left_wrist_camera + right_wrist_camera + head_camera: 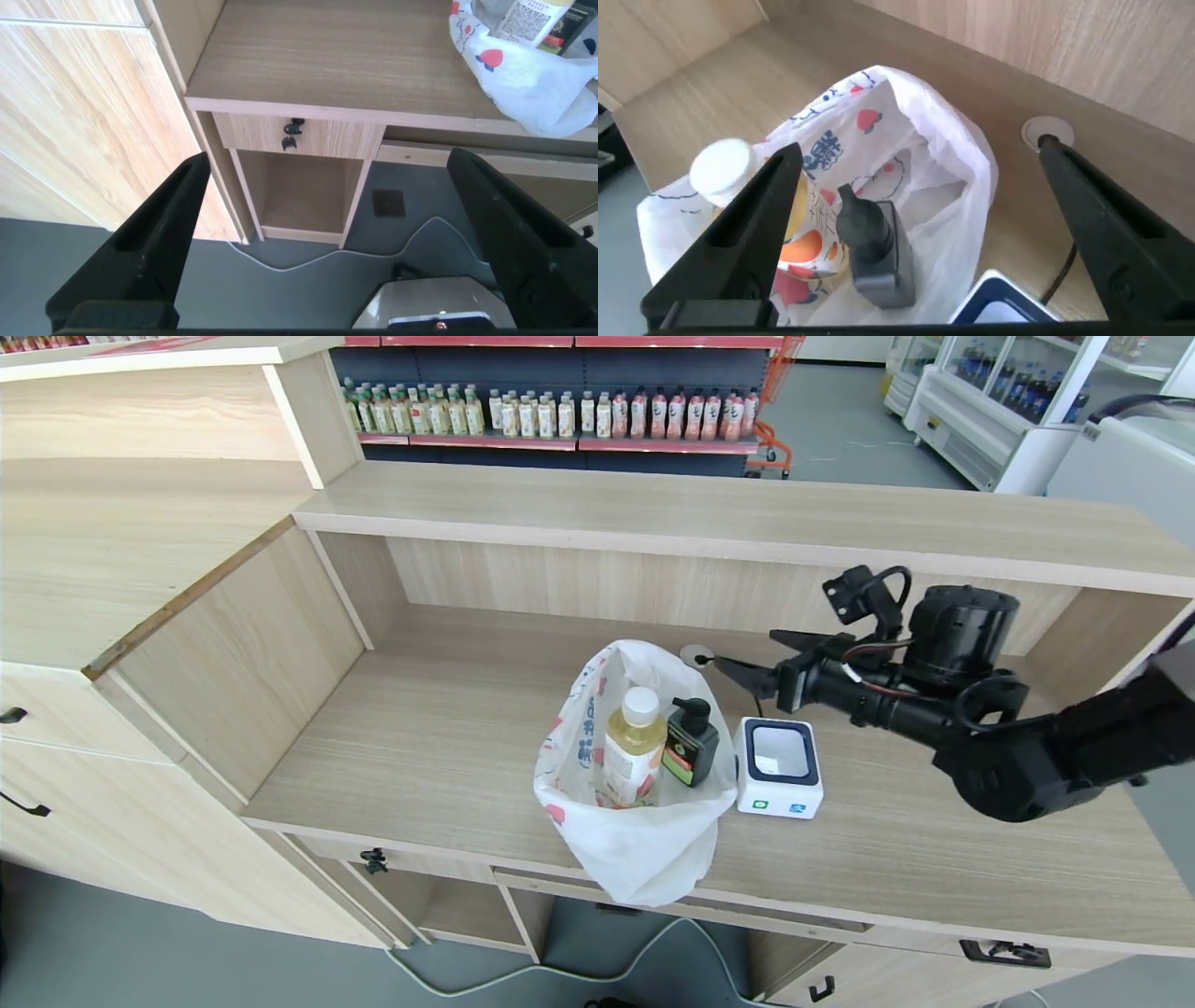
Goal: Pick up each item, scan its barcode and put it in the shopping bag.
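Counter (420,737): light wood, with a raised shelf behind it. Bag (635,859) sits mid-counter, mouth open, its front sagging over the counter's front edge. My right claw (752,651) hovers above the counter behind the scanner (780,779), close to the bag's back rim; fingers spread wide, nothing in them. My left claw (329,163) is high in front of the counter, also wide and empty, facing the open cubby under a drawer. The scanner is a white box with its window facing up, just beside the bag on my right. Both items are in the bag, upright and side by side: bottle (635,742) with a white cap on my left, dark pump (691,742) on my right. The cable grommet (695,656) is behind the bag, near one right fingertip. Drawer lock (293,131) is on the drawer front.
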